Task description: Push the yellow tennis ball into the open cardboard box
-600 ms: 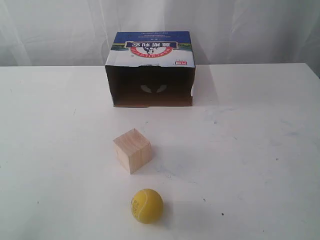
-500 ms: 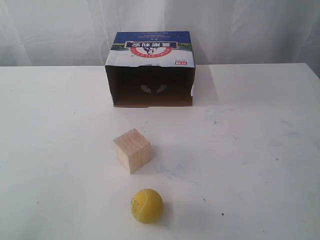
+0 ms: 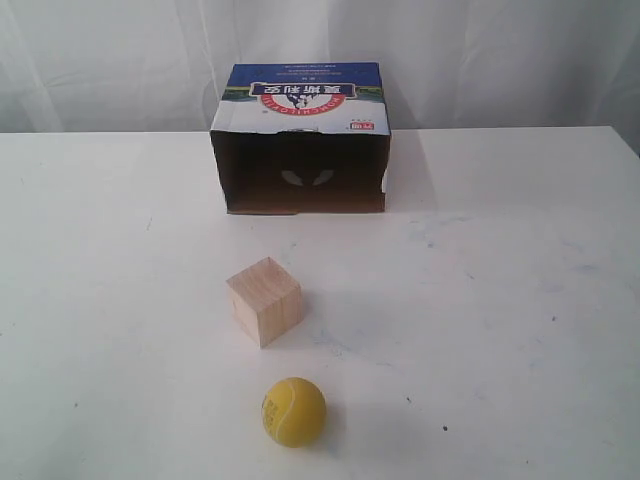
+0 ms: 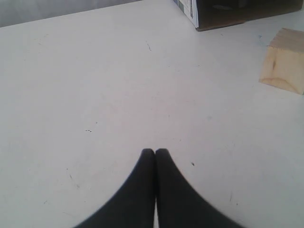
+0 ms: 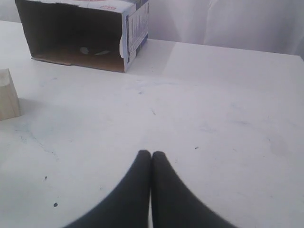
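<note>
The yellow tennis ball rests on the white table near its front edge in the exterior view, with neither arm showing there. The open cardboard box lies at the back, its dark opening facing the ball. That box also appears in the right wrist view and a corner of it in the left wrist view. My left gripper is shut over bare table with nothing in it. My right gripper is likewise shut and empty. The ball is out of both wrist views.
A pale wooden cube stands between the ball and the box, slightly left of the ball; it shows in the left wrist view and the right wrist view. A white curtain hangs behind the table.
</note>
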`<state>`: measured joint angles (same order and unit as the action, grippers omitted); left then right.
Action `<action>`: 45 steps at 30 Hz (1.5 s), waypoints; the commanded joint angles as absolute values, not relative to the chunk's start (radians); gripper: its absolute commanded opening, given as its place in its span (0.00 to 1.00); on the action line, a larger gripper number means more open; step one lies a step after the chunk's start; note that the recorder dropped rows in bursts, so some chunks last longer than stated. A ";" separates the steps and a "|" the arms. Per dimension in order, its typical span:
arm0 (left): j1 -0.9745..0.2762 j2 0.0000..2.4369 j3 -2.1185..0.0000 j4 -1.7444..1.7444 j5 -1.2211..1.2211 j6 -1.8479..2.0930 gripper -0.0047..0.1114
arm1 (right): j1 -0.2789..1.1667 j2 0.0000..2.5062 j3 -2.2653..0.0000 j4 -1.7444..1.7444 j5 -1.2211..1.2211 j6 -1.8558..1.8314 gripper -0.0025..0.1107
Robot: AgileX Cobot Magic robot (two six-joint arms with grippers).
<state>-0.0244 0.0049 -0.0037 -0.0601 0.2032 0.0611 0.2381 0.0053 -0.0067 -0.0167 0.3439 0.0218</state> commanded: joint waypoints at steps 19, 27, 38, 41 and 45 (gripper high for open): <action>-0.022 0.000 0.000 -0.063 0.200 0.052 0.04 | 0.229 0.249 -0.511 0.324 0.583 0.048 0.02; -0.022 0.000 0.000 -0.063 0.200 0.052 0.04 | 0.288 0.661 -0.747 0.499 0.825 -0.163 0.02; -0.022 0.000 0.000 -0.063 0.200 0.052 0.04 | 0.703 1.185 -0.950 0.331 0.664 -0.216 0.02; -0.022 0.000 0.000 -0.063 0.200 0.052 0.04 | 0.791 1.309 -0.980 0.310 0.599 -0.217 0.02; -0.022 0.000 0.000 -0.063 0.200 0.052 0.04 | 0.869 1.437 -1.024 0.303 0.573 -0.234 0.02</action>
